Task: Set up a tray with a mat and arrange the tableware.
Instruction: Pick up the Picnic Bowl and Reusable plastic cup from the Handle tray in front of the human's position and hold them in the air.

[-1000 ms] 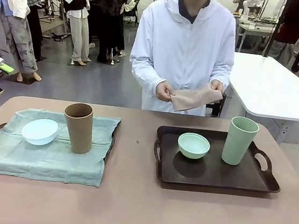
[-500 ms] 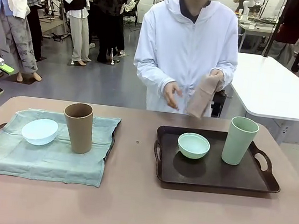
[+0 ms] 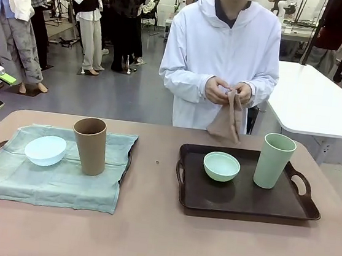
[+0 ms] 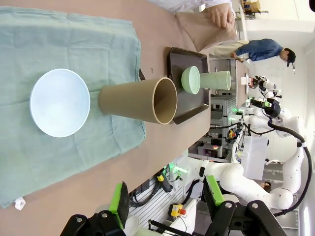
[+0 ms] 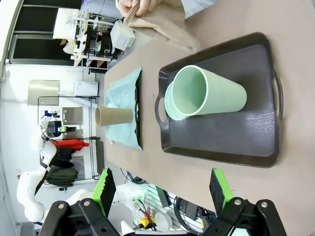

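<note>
The left gripper point(image 4: 166, 201) and right gripper point(image 5: 162, 191) stand open, empty. On the brown surface point(image 3: 147, 224), the green mat point(image 3: 60, 177) carries one pale blue bowl point(image 3: 45, 149) and one brown cup point(image 3: 90, 145). The dark tray point(image 3: 242, 204) carries one mint green bowl point(image 3: 221, 166) and one pale green cup point(image 3: 273, 161). Beyond, a person point(image 3: 223, 47) holds a beige cloth point(image 3: 227, 119).

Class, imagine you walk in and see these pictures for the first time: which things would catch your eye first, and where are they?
A person at the table's far side holds up a hanging tan cloth. On the right, a dark tray with no mat carries a mint bowl and a pale green cup. On the left, a green mat bears a pale blue bowl and a brown cup.
</note>
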### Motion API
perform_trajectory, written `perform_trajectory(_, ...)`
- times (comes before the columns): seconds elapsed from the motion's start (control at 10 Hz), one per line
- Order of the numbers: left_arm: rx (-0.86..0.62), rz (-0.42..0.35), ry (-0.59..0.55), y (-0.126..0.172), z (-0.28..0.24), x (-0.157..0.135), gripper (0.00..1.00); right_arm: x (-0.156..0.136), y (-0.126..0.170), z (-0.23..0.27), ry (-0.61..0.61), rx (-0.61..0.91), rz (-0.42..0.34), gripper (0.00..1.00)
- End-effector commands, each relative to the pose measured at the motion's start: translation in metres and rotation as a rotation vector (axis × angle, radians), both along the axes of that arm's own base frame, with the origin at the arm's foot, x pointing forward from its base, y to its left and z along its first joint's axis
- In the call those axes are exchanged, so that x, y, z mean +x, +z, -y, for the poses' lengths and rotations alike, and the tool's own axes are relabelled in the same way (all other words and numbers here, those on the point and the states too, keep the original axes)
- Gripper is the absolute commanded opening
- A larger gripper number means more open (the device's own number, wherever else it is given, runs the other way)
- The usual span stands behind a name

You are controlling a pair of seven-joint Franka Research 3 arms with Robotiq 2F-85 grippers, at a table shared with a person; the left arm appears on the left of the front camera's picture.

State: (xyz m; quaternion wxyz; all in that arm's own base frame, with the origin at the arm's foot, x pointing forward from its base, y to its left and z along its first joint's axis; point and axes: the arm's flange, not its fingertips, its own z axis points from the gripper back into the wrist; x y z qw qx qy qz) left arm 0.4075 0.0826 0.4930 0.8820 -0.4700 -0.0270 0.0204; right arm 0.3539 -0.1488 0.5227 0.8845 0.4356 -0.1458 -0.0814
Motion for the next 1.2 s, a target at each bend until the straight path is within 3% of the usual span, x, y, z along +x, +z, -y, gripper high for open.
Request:
perform_trajectory(0.0,-0.004,-0.005,0.010,0.001,0.000,0.000,0.81,0.001,0.001,0.001,-0.002,0.002,0.000,1.00)
perform_trajectory(0.1,0.000,0.000,0.000,0.000,0.000,0.000,0.81,0.000,0.000,0.000,0.000,0.000,0.000,1.00)
perform_trajectory(0.2,0.056,-0.065,-0.039,0.008,0.014,0.014,0.81,0.012,0.008,0.006,0.127,-0.027,0.027,1.00)
perform_trajectory(0.7,0.312,-0.068,-0.074,0.065,0.152,0.051,0.81,0.052,0.012,0.045,0.707,-0.367,0.222,1.00)
perform_trajectory(0.9,0.407,-0.075,-0.075,0.067,0.207,0.063,0.81,0.068,0.013,0.053,0.839,-0.283,0.404,1.00)
perform_trajectory(1.1,0.508,-0.087,-0.079,0.054,0.266,0.076,0.81,0.081,0.010,0.043,0.877,-0.225,0.584,1.00)
